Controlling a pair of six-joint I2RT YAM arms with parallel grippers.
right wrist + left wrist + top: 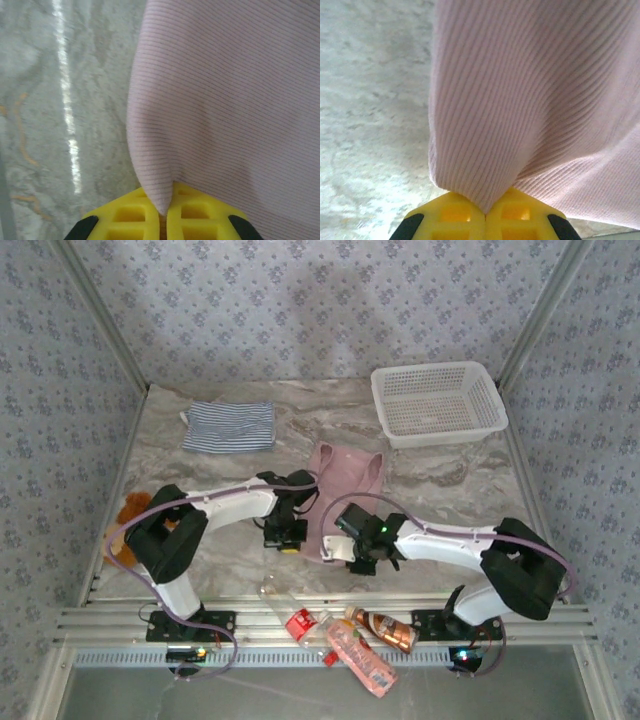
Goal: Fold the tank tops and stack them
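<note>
The dusty pink tank top (345, 478) lies in the middle of the marble table, its near part lifted between both arms. My left gripper (288, 536) is shut on a pinched fold of its ribbed cloth (520, 100), which rises out of the yellow fingers (455, 215). My right gripper (362, 558) is likewise shut on a corner of the pink cloth (225, 100) between its yellow fingers (200, 215). The navy-and-white striped tank top (230, 426) lies folded at the back left, away from both grippers.
A white lattice basket (438, 402) stands at the back right. A brown plush toy (128, 515) sits by the left arm's elbow. Bottles lie along the near rail between the arm bases.
</note>
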